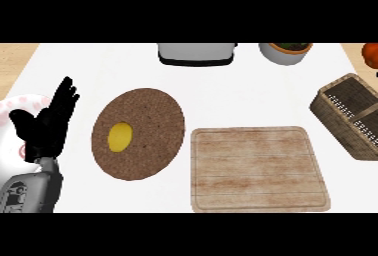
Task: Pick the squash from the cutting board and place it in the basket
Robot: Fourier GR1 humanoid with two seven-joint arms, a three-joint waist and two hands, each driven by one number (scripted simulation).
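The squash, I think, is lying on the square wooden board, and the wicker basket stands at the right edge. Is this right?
Not quite. In the head view the yellow squash lies on the round brown board, not on the square wooden board, which carries nothing. The wicker basket does stand at the right edge.

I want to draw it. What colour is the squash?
Yellow. The squash shows best in the head view.
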